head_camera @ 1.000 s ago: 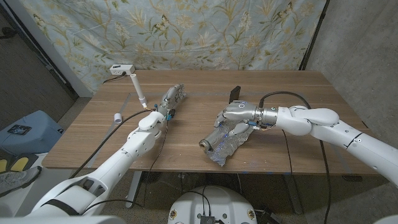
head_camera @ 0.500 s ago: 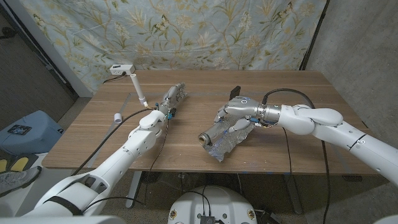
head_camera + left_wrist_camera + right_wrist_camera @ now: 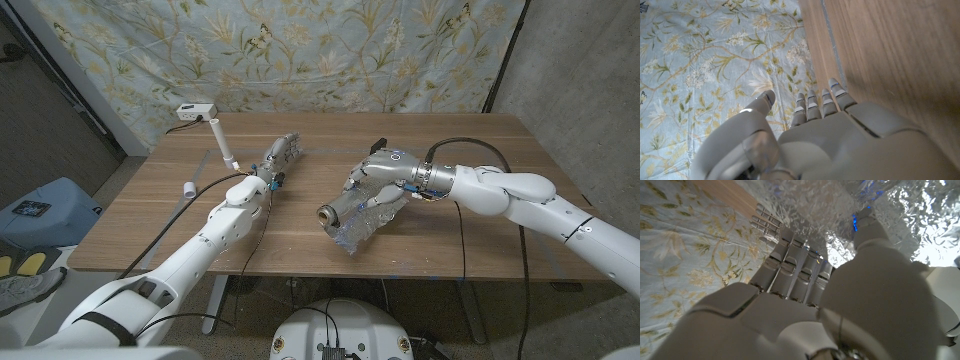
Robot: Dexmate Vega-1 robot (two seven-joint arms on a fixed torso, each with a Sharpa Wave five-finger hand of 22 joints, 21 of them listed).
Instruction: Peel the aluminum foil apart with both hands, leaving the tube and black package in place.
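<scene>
A crumpled sheet of aluminum foil (image 3: pixel 362 226) lies right of the table's middle, wrapped around a roll whose dark round end (image 3: pixel 327 213) points toward the left. My right hand (image 3: pixel 378 180) grips the top of the foil; in the right wrist view its fingers (image 3: pixel 790 265) and thumb press into the shiny foil (image 3: pixel 810 205). A small black package (image 3: pixel 377 148) stands just behind that hand. My left hand (image 3: pixel 280 155) hovers over the back left of the table, away from the foil. In the left wrist view this hand (image 3: pixel 815 130) holds nothing, its fingers stretched out.
A thin white tube (image 3: pixel 222 142) stands tilted at the back left, with a small white cap (image 3: pixel 189 187) nearer the left edge. A white box (image 3: pixel 195 110) sits at the back left corner. A floral cloth hangs behind the table.
My right hand has lifted the foil bundle slightly. The left hand has stayed in place.
</scene>
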